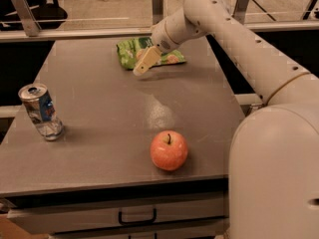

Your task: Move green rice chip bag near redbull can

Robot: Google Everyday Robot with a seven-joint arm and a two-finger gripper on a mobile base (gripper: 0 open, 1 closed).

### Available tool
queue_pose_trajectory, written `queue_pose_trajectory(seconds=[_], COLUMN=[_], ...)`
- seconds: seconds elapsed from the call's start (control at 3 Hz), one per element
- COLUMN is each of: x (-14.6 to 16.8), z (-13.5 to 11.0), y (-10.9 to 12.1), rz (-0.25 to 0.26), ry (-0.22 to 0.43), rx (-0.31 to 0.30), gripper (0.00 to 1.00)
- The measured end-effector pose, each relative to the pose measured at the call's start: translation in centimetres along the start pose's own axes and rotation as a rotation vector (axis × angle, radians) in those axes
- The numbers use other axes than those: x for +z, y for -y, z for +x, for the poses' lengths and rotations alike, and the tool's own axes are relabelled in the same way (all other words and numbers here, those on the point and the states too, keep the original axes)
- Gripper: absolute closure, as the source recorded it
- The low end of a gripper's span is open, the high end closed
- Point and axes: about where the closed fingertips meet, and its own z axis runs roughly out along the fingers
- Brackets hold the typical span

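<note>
The green rice chip bag (130, 51) lies flat at the far middle of the grey table (104, 108). My gripper (142, 66) hangs over the bag's near edge, its cream fingers (146, 60) pointing down and left; it hides the bag's middle. The redbull can (41, 111), silver and blue with a pull-tab top, stands upright at the table's left side, far from the bag and the gripper.
A red apple (169, 150) sits near the table's front edge, right of centre. A drawer with a dark handle (136, 217) is below the tabletop. My white arm (239, 44) reaches in from the right, and my base (279, 173) fills the lower right.
</note>
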Motion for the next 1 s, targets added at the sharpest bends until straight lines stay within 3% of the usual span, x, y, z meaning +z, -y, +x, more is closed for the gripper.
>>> queue_pose_trajectory(seconds=[0.33, 0.67, 1.0], x=[0.7, 0.8, 0.2], z=[0.8, 0.7, -0.7], y=[0.0, 0.2, 0.0], rz=[-0.010, -0.010, -0.006], ry=[-0.004, 0.009, 0.049], rx=[0.022, 0.028, 0.013], gripper=[0.17, 0.41, 0.64])
